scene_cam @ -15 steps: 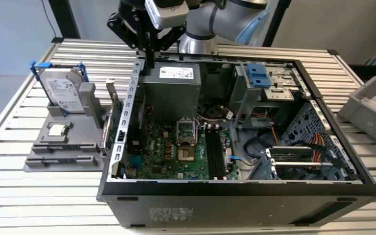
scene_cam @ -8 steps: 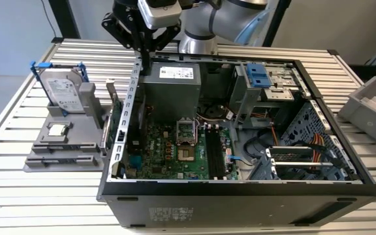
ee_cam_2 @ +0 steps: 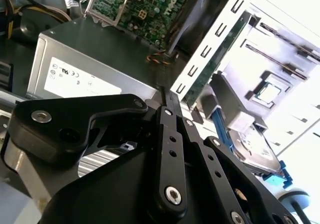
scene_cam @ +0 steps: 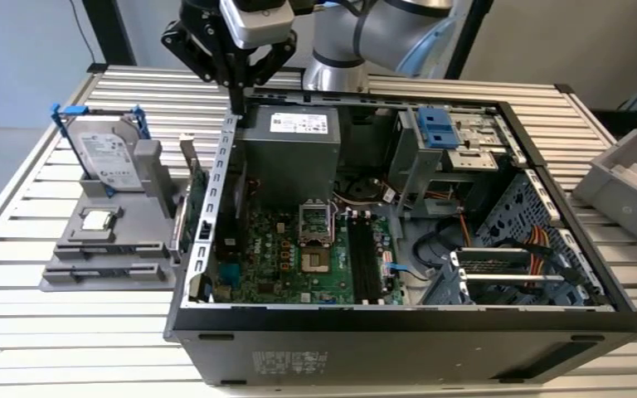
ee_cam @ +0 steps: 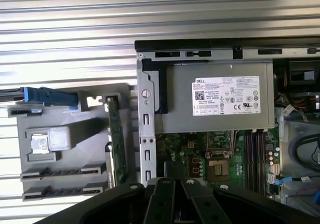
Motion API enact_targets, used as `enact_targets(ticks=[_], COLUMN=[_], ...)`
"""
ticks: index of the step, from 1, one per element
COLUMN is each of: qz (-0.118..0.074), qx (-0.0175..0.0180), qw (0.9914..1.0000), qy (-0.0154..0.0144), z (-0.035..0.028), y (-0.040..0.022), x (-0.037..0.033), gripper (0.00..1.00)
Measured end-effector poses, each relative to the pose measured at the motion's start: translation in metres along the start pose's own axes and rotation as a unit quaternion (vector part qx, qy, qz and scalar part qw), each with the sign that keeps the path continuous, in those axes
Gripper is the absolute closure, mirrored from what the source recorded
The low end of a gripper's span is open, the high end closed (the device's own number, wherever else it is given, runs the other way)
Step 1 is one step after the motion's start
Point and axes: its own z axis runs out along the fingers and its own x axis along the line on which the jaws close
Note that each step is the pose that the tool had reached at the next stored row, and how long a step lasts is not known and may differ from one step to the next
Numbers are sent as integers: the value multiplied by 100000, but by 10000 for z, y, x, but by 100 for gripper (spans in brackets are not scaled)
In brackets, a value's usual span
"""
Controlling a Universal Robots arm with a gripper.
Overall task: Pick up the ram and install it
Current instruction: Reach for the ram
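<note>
While the gripper (scene_cam: 236, 101) hangs at the upper middle of the exterior view, over the rear edge of the open case (scene_cam: 407, 332), its fingers (ee_cam_2: 170, 149) are pressed together, narrow. The grey tray (scene_cam: 64, 278) at the left holds a hard drive (scene_cam: 106, 157), a processor (scene_cam: 99, 220) and an upright green card (scene_cam: 196, 222). Where the ram is I cannot tell. The tray's two long dark holders (ee_cam: 62, 172) lie empty, long axis across the first wrist view. Open room stands above the motherboard (scene_cam: 285, 253).
</note>
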Motion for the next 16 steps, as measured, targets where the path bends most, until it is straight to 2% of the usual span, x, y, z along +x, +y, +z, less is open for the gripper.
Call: enact_targets(ticks=[16], qz=[2], qx=[-14], qw=[100000], qy=[11], z=[-5], y=[-14], x=[198], gripper=[100])
